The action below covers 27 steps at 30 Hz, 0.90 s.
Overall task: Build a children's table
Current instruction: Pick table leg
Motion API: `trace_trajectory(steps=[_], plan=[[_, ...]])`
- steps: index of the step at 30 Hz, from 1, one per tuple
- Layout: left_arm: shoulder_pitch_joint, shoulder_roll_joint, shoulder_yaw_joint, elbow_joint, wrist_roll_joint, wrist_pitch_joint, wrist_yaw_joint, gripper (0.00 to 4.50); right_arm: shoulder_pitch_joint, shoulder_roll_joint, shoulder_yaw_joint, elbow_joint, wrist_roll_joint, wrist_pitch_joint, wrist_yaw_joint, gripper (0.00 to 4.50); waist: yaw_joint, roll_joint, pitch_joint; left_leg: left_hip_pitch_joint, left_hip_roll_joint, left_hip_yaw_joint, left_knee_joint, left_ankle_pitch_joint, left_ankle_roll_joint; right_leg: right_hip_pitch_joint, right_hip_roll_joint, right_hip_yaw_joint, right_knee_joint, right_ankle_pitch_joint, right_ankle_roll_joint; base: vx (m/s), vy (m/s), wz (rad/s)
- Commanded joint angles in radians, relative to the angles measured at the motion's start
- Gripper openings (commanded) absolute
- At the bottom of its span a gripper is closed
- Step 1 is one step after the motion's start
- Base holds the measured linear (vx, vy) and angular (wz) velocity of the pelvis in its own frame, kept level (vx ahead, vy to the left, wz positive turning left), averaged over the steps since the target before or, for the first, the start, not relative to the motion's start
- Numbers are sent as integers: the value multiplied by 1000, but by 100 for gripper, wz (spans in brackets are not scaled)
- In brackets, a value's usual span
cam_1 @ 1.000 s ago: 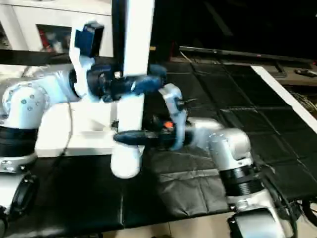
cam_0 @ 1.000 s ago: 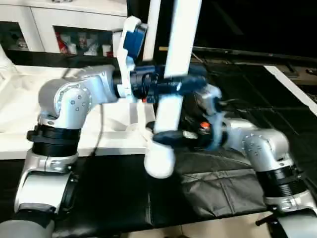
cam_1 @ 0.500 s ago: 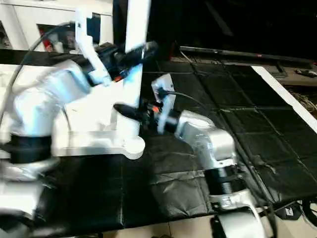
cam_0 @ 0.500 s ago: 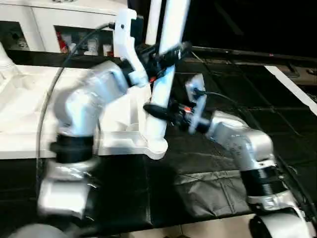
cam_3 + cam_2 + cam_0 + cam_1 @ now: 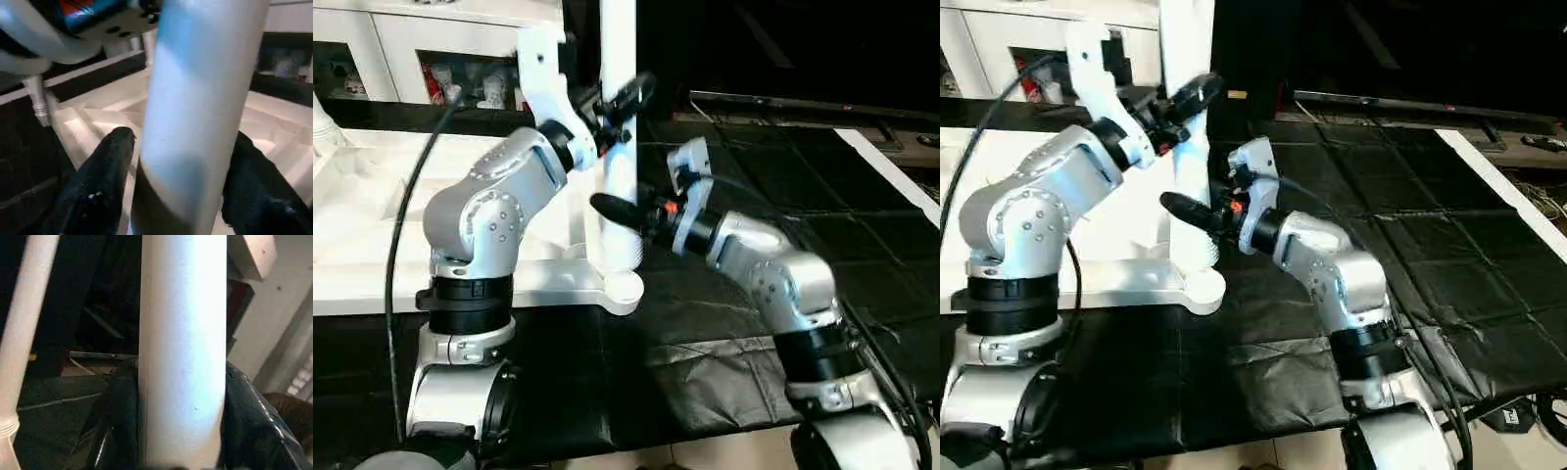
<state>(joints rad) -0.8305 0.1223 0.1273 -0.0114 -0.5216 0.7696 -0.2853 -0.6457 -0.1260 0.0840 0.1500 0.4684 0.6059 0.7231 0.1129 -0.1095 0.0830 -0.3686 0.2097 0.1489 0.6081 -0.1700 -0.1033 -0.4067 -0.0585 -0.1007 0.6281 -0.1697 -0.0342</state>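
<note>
The white table leg (image 5: pixel 619 147) stands upright with its lower end in the rounded corner socket (image 5: pixel 623 286) of the white table top (image 5: pixel 362 211), which lies upside down, ribbed underside up, on a black mat (image 5: pixel 724 343). The leg rises out of the top edge of the head views. The left gripper (image 5: pixel 619 101) has it well above the socket: in the left wrist view a black finger (image 5: pixel 115 431) lies along each side of the white shaft, touching it, so the jaws are closed around the leg at about its own width. The right gripper (image 5: pixel 625 213) meets the leg lower down, nearer the socket; in the right wrist view its two black fingers (image 5: pixel 102 181) stand on either side of the shaft, and whether they press on it or just flank it I cannot tell. A second white leg (image 5: pixel 22 338) stands beyond the held one (a thinner shaft in the left wrist view). Behind the table top, a white cabinet (image 5: pixel 440 39) with glass doors holds small red and white items. To the right of the socket the black mat runs on to a white strip (image 5: pixel 891 176) at its far edge.
</note>
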Motion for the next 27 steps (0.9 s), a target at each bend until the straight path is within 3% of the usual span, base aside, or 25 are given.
trace_trajectory(steps=[1, 4, 8, 12, 18, 19, 27], plan=[[-27, 14, -32, 10, 11, 14, -31, 179, -29, -43, -29, -4, 48, 46, 74, 303, -4, 20, -88, 6, 22, 1, -70, -174, -35, 62, -78, 56, -84, -277, -50, 0, 0, 0], [-34, 22, -32, 15, 11, 15, -44, 179, -39, -67, -30, 12, 51, 59, 105, 321, -2, 21, -88, 5, 21, 3, -68, -162, -32, 63, -80, 58, -82, -267, -62, 0, 0, 0], [-45, 33, -38, 18, -1, 14, -66, 179, -52, -119, 11, 37, 48, 127, 167, 324, -1, 19, -87, 5, 20, 4, -67, -155, -30, 64, -80, 57, -84, -279, -70, 0, 0, 0], [-46, 33, -47, 9, -15, 23, -82, 179, -54, -124, 20, 54, 60, 144, 190, 324, -1, 15, -88, 6, 21, 5, -65, -155, -28, 63, -82, 56, -86, -291, -78, 0, 0, 0], [-46, 34, -52, -15, -49, 53, -122, 179, -68, -124, 23, 92, 67, 142, 231, 324, 0, 16, -88, 4, 22, 5, -65, -149, -31, 63, -83, 56, -83, -288, -89, 0, 0, 0], [-47, 34, -52, -15, -50, 54, -125, 179, -69, -125, 23, 93, 67, 142, 234, 296, 0, 17, -88, 4, 22, 5, -65, -150, -31, 63, -83, 56, -84, -285, -91, 0, 0, 0], [-59, 41, -51, -17, -70, 68, -155, 179, -70, -144, 43, 104, 69, 151, 305, 238, 1, 18, -88, 5, 22, 5, -65, -150, -30, 63, -83, 56, -84, -292, -89, 0, 0, 0]])
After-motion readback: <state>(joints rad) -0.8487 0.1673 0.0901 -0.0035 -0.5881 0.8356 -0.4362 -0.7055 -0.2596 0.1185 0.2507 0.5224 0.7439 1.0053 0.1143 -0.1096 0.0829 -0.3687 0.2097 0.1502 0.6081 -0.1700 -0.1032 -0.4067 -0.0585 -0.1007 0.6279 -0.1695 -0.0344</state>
